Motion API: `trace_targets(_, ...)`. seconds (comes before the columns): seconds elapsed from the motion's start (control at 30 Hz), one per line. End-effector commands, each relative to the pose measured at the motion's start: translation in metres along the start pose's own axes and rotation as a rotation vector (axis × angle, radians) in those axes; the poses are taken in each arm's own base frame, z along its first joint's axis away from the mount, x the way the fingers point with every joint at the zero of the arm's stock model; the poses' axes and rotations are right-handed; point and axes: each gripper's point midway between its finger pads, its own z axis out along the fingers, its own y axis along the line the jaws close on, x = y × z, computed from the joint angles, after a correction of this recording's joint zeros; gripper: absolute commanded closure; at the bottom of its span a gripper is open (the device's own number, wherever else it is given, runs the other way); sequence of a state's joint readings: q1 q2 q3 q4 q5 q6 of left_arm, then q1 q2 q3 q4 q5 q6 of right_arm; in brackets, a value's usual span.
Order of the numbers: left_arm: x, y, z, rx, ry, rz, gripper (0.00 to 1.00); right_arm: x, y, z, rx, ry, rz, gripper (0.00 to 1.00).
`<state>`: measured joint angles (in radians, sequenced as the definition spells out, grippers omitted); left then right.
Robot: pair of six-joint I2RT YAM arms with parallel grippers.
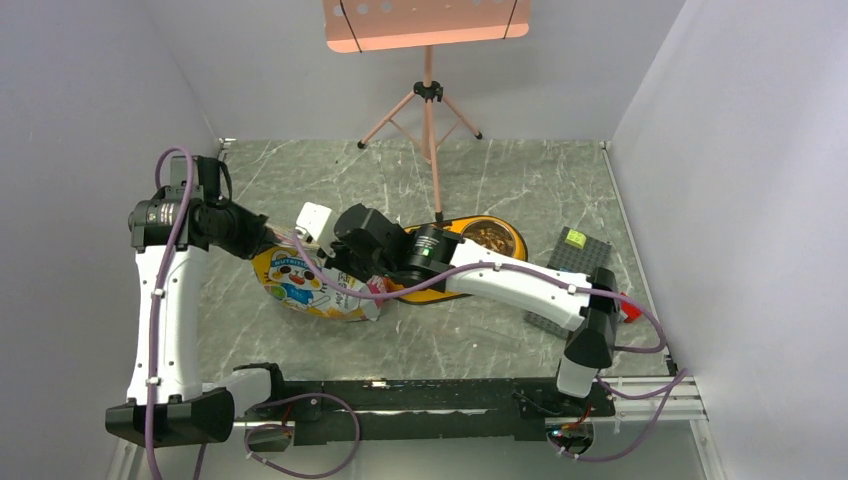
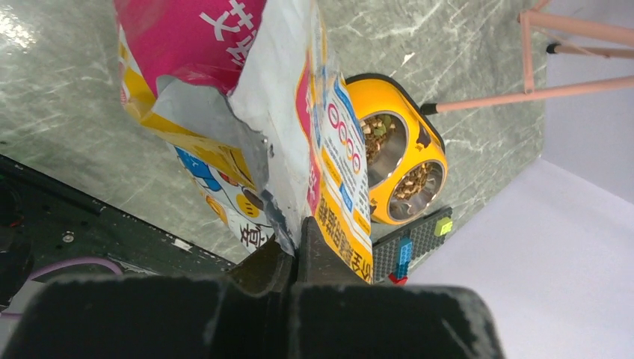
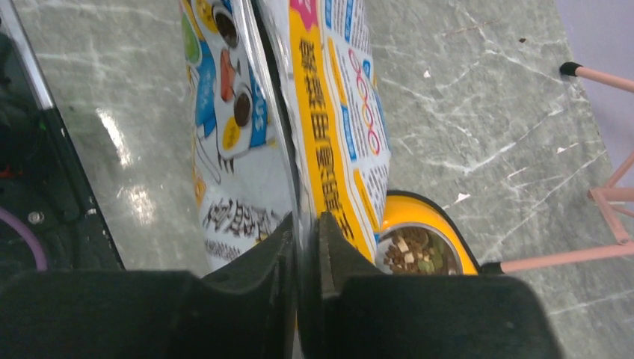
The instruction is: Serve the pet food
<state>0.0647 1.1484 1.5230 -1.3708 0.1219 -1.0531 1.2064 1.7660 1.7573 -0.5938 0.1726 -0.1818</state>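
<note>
Top view: the crinkly white-and-yellow cartoon-print pet-food bag (image 1: 312, 288) sat left of centre on the grey marble-pattern bench (image 1: 500, 170), nearer the near edge than the far one. Left gripper (image 1: 272, 240) was at its left end, right gripper (image 1: 333, 266) at its right end. The yellow double-bowl feeder with steel bowls (image 1: 470, 250) was just right of the bag, mostly under the right arm. Small brown kibble pieces (image 1: 490, 238) showed in the uncovered bowl. A grey studded plate (image 1: 575, 265) lay near the right edge, and a pink tripod stand (image 1: 430, 110) stood toward the far edge.

Left wrist view: jaws pinched together on a bag edge, magenta band on the side away from the camera. Both feeder bowls had kibble in them, neither looked full.

Right wrist view: jaws pressed on another bag edge, film sandwiched between them. One bowl visible past the bag, holding kibble.

Status, my read: food was already in both bowls, so the pour looked at least partly done. Couldn't tell whether the bag mouth was open or how much was left inside. What remained was probably topping up, or setting the bag down and releasing.
</note>
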Motion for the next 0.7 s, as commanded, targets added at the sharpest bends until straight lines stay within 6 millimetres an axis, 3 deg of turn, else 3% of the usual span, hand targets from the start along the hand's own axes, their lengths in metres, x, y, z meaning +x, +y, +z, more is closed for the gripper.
trace_targets(0.0, -0.06, -0.008, -0.022, 0.058, -0.297, -0.015, 1.0, 0.044, -0.018, -0.048, 0.048, 0.165, 0.014, 0.82)
trace_targets(0.07, -0.057, -0.008, -0.017, 0.068, -0.282, -0.019, 1.0, 0.053, -0.017, -0.05, 0.051, 0.199, 0.009, 1.0)
trace_targets(0.17, -0.056, -0.008, -0.014, 0.076, -0.272, -0.021, 1.0, 0.067, -0.017, -0.057, 0.058, 0.229, 0.011, 1.0)
trace_targets(0.27, -0.061, -0.009, -0.013, 0.078, -0.288, -0.022, 0.99, 0.058, -0.016, -0.068, 0.04, 0.165, 0.016, 1.0)
trace_targets(0.37, -0.068, -0.007, -0.01, 0.075, -0.304, -0.028, 0.73, 0.054, -0.022, -0.072, 0.075, 0.171, 0.033, 1.0)
trace_targets(0.4, -0.071, -0.006, -0.007, 0.066, -0.305, -0.031, 0.71, 0.052, -0.022, -0.073, 0.074, 0.17, 0.036, 1.0)
trace_targets(0.47, -0.072, -0.005, -0.001, 0.056, -0.297, -0.031, 0.77, 0.046, -0.018, -0.076, 0.051, 0.146, 0.037, 1.0)
trace_targets(0.53, -0.073, -0.007, 0.005, 0.065, -0.289, -0.033, 0.99, 0.044, -0.014, -0.078, 0.038, 0.126, 0.034, 1.0)
trace_targets(0.6, -0.074, -0.014, 0.006, 0.101, -0.289, -0.029, 1.0, 0.044, -0.013, -0.079, 0.044, 0.126, 0.031, 0.94)
trace_targets(0.67, -0.074, -0.013, 0.005, 0.094, -0.291, -0.036, 1.0, 0.047, -0.016, -0.079, 0.06, 0.136, 0.029, 0.8)
